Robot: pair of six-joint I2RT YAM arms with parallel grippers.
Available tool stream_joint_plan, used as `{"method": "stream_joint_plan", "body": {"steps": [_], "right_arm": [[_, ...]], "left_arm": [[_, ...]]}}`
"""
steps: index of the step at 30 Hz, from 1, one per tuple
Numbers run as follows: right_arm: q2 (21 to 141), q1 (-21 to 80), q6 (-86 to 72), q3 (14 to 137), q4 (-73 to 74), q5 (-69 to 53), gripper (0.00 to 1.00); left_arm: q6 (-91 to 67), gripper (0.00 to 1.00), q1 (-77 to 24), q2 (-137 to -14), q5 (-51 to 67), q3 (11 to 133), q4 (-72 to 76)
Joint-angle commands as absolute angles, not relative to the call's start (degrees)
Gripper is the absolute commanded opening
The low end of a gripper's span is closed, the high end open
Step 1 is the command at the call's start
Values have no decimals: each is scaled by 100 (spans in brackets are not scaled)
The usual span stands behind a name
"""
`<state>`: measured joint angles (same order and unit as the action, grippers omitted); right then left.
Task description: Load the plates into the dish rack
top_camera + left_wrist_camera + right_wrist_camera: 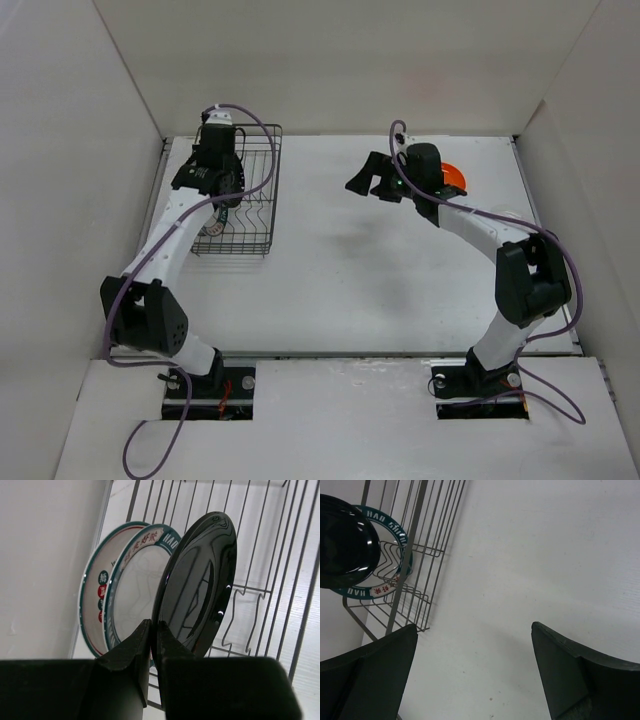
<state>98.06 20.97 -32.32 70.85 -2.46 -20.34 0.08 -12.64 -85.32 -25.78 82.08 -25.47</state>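
The black plate [200,585], pinched by the left end effector [155,640], is being moved into place above the dish rack [258,205], with the orange plate [455,175] to be fetched by the open right end effector [474,630].

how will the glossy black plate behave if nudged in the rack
Probably slippery: the black plate is mirror-glossy and the left jaws pinch only its rim. It looks rigid, likely breakable if dropped. Round and held on edge above the dish rack, it might roll or tip toward the green-rimmed plate beside it.
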Motion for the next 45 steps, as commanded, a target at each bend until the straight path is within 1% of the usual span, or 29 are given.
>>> {"method": "stream_joint_plan", "body": {"steps": [1,16,20,41,42,44,45], "right_arm": [[9782,2030,-3129,6979,-290,-2074,100],[9782,1925,-3076,6873,-290,-2127,100],[9896,1925,-3076,6873,-290,-2180,100],[9844,1872,-3023,6873,-290,-2294,100],[9844,1872,-3023,6873,-290,-2294,100],[9844,1872,-3023,6873,-290,-2145,100],[9844,1811,-3023,6873,-290,-2075,100]], "left_arm": [[-202,0,-1257,-8578,-2918,8446,-2312],[-264,0,-1257,-8771,-3015,8288,-2198],[-80,0,-1257,-8771,-3217,8288,-2145],[114,0,-1257,-8824,-3191,7594,-1749],[114,4,-1257,-8824,-3190,7594,-1749],[114,20,-1257,-8824,-3103,7594,-1802],[114,25,-1257,-8763,-2963,7542,-1802]]}}
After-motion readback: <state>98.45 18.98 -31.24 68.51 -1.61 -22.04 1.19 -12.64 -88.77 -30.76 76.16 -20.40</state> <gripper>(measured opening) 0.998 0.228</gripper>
